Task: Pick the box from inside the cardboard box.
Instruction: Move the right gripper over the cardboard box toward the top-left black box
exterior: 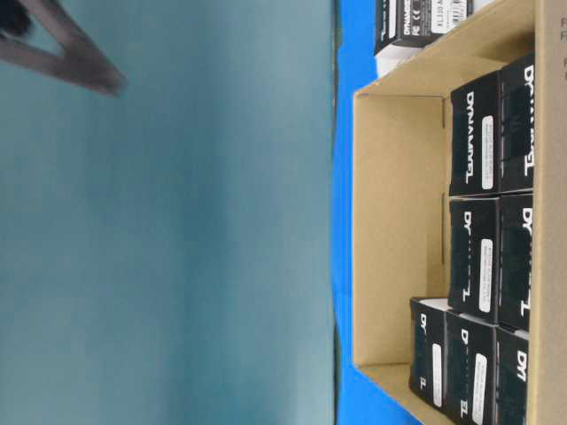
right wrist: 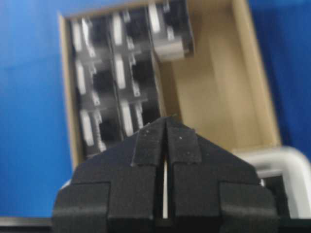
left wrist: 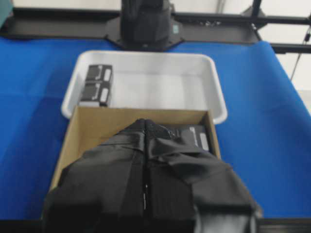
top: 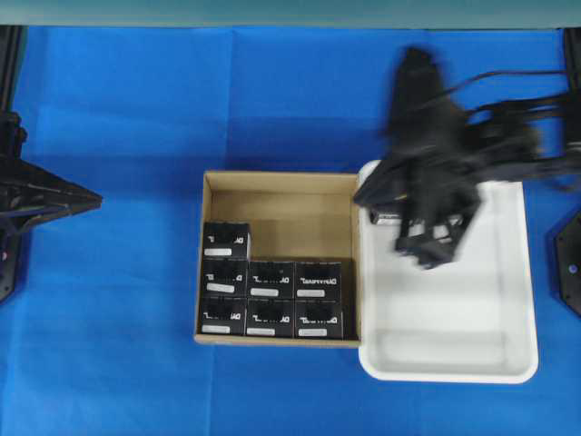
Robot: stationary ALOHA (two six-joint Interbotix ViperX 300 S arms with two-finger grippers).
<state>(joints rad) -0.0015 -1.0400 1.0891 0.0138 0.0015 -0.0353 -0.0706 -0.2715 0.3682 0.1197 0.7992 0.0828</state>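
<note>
On the blue table (top: 118, 300), the cardboard box (top: 278, 194) sits mid-frame with seven small black boxes inside: three along the near wall, three behind them, and one more box (top: 226, 240) at the left of a third row. Back-right portion of the carton floor is bare. White tray (top: 454, 363) butts against the carton's right wall; two black boxes (left wrist: 95, 86) lie at one end of it. Right gripper (right wrist: 166, 127) is blurred, above the tray's far-left corner, jaws pressed together, holding nothing. Left gripper (left wrist: 146, 125) is parked at the left edge, fingers closed tip to tip, empty.
</note>
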